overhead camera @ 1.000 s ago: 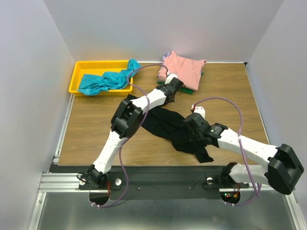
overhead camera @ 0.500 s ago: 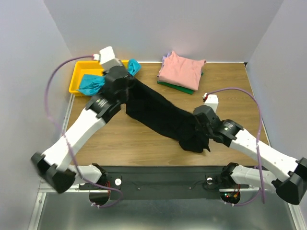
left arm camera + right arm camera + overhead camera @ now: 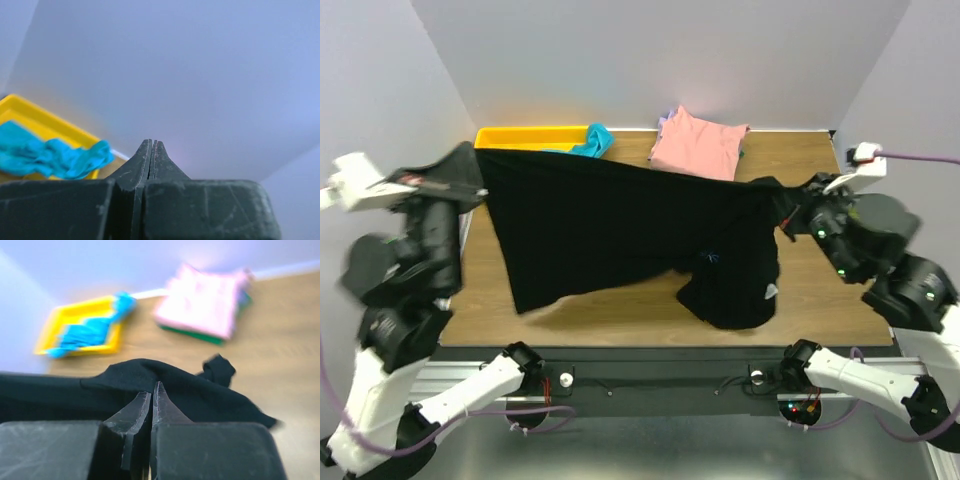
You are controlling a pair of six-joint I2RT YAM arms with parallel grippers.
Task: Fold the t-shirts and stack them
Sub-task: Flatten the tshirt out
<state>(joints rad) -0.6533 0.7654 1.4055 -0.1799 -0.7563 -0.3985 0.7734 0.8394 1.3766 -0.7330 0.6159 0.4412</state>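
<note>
The large black t-shirt (image 3: 600, 225) hangs spread out in the air above the table, stretched between both grippers, with its small blue print (image 3: 708, 258) low on the right. My left gripper (image 3: 473, 165) is raised at the far left, shut on the shirt's left corner; in the left wrist view its jaws (image 3: 152, 144) are pressed together with no cloth showing. My right gripper (image 3: 788, 203) is raised at the right, shut on the shirt's top edge (image 3: 200, 390). The teal shirt (image 3: 592, 141) lies in the bin. The salmon-pink shirt (image 3: 700, 140) lies folded on a stack at the back.
The yellow bin (image 3: 520, 135) stands at the back left of the wooden table (image 3: 820, 290). A green shirt edge (image 3: 200, 336) and a lavender edge (image 3: 663, 122) show under the pink one. Grey walls close in on three sides.
Both arms have risen and swung far apart. The black shirt, a crumpled heap on the table a second ago, is now lifted and pulled out wide between them.
</note>
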